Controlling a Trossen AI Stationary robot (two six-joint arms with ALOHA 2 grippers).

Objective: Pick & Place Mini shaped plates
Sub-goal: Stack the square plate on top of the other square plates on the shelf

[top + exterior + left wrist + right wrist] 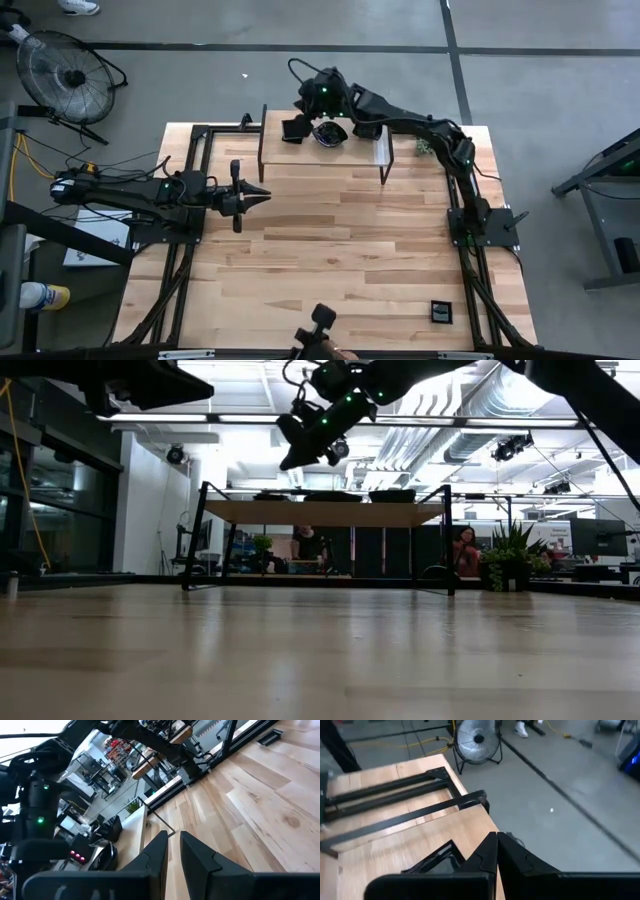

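Up on the raised wooden shelf [330,150], right gripper [304,102] pressed together beside glossy black mini plates [296,128] — left gripper [262,197] slightly parted over the bench [330,260].

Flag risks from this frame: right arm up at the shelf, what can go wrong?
1. The right gripper is shut above the raised shelf, beside the black plates; whether it holds one is hidden, so a lift may come up empty.
2. It works near the shelf's edge, so a nudged plate could fall.
3. The left gripper waits off the shelf's front left; a carry swung that way could hit it.
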